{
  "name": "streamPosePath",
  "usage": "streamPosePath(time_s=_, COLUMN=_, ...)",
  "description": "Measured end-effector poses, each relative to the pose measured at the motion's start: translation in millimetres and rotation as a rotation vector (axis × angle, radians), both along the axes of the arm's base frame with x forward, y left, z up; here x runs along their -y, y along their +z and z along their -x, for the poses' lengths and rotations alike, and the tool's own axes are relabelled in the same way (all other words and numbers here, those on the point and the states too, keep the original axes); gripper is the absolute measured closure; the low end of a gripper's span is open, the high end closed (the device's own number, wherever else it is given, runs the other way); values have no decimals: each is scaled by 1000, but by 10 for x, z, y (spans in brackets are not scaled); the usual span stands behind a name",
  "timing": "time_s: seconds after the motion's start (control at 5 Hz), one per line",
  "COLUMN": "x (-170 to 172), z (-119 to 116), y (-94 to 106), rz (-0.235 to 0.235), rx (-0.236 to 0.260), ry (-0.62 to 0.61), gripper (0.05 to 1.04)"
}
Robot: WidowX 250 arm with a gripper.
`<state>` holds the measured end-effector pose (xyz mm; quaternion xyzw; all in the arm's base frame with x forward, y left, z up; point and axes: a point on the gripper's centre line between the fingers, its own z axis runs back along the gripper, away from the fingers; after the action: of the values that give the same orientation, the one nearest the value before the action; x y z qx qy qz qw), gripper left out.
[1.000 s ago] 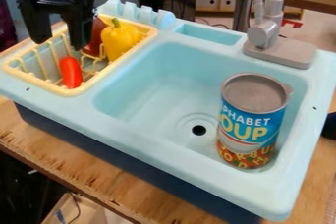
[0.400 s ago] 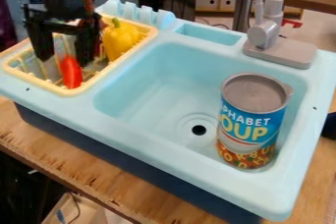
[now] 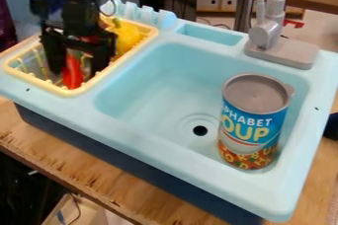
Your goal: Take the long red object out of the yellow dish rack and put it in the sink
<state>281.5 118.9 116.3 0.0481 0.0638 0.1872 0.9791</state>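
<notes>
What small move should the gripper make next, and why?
Probably the gripper should close gently: it is open, low over the yellow rack, one finger on each side of the red vegetable, and the gap looks wider than the vegetable.

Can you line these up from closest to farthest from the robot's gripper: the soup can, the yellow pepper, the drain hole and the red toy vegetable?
In the camera view, from the gripper:
1. Red toy vegetable, in the rack, between the fingers
2. Yellow pepper, just right of the gripper
3. Drain hole, in the sink's bottom
4. Soup can, right of the drain hole
</notes>
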Motion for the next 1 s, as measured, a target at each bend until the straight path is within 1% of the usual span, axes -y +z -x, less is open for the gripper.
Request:
streamPosePath(time_s=0.4, x=11, z=3, y=-144, rz=-21, rx=-40, ry=31, gripper=91)
streamPosePath(time_s=0.6, x=5, z=19, y=-181, rz=-20, rx=-38, ry=35, gripper=164)
streamPosePath(time_s=0.8, x=-17, z=46, y=-197, rz=-2, rx=-43, ry=41, gripper=426)
streamPosePath(time_s=1.0, x=-44, z=65, y=-196, rz=27, rx=-37, ry=32, gripper=463)
